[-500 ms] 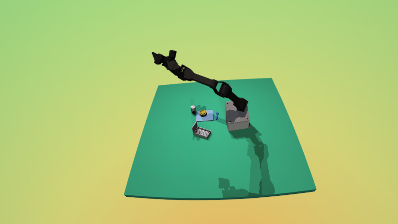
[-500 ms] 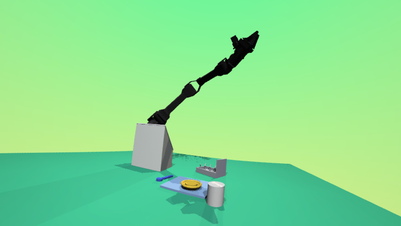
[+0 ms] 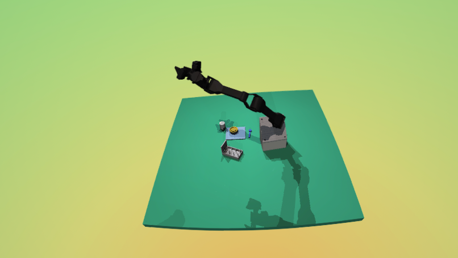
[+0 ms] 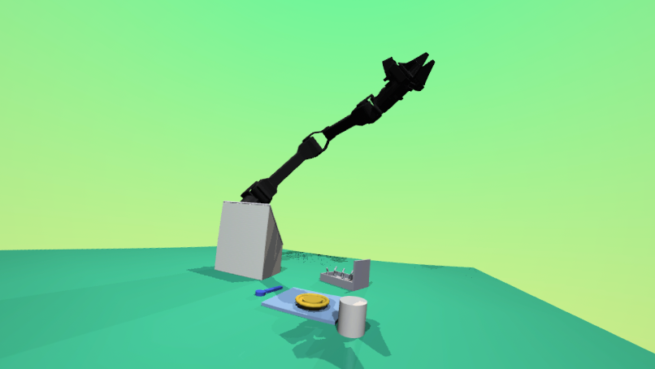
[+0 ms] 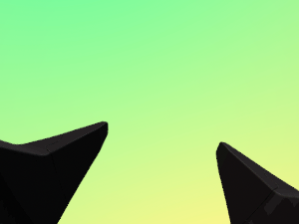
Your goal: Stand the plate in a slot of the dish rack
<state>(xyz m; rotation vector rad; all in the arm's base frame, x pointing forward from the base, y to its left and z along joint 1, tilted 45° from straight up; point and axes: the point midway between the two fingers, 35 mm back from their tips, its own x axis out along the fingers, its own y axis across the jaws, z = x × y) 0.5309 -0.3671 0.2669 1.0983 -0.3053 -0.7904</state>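
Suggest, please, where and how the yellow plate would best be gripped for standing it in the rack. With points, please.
I would pinch the rim of the plate [image 3: 233, 129] [image 4: 312, 301] from above, on the side away from the white cylinder [image 3: 222, 125] [image 4: 352, 317]: it lies flat, its raised round rim is exposed, and the cylinder stands close by.

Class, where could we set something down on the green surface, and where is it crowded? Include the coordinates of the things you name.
Bare green lies between the dish rack [image 3: 237, 155] [image 4: 336, 280] and the top view's near edge, though shadowed in places. Crowded: the blue board [image 3: 239, 136] [image 4: 279, 302], with the plate [image 3: 233, 129] [image 4: 312, 300] on it and the white cylinder [image 3: 222, 124] [image 4: 352, 317] close by.
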